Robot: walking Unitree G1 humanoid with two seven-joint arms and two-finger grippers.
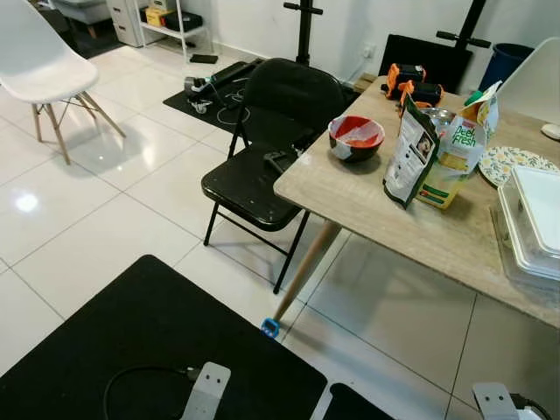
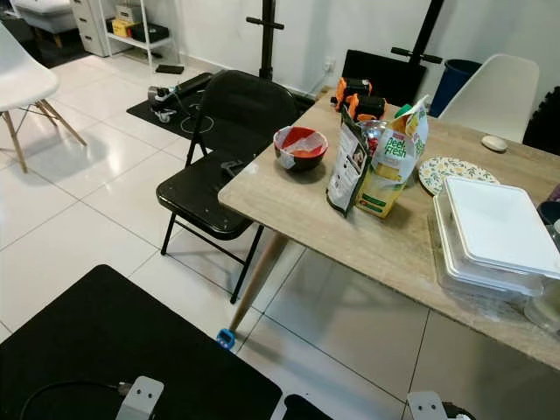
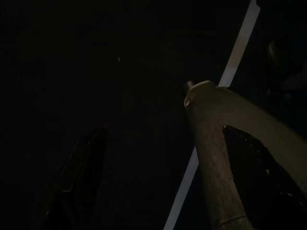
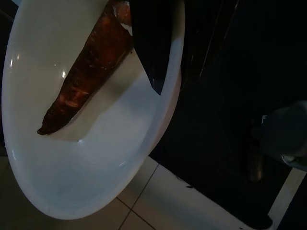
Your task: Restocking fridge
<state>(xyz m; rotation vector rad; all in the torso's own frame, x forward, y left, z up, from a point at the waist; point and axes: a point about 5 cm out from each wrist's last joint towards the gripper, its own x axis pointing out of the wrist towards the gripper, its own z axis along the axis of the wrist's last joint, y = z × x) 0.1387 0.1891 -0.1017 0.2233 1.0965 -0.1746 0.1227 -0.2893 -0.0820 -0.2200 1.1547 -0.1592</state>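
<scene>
In the right wrist view my right gripper (image 4: pixel 158 81) is shut on the rim of a white plate (image 4: pixel 96 158), with one black finger (image 4: pixel 151 43) lying over the edge. A long brown piece of food (image 4: pixel 81 81) lies on the plate. The left wrist view is very dark; my left gripper (image 3: pixel 163 134) hangs open with its two fingers far apart and nothing between them. On the wooden table (image 1: pixel 367 210) stand a Peel Fresh juice carton (image 1: pixel 455 153), a dark pouch (image 1: pixel 409 156) and a red bowl (image 1: pixel 356 137).
A black folding chair (image 1: pixel 262 157) is pushed against the table's near corner. Stacked lidded containers (image 1: pixel 534 219) and a patterned plate (image 1: pixel 516 162) sit at the table's right. A black mat (image 1: pixel 149 350) lies on the tiled floor in front of me, and a white chair (image 1: pixel 44 61) stands far left.
</scene>
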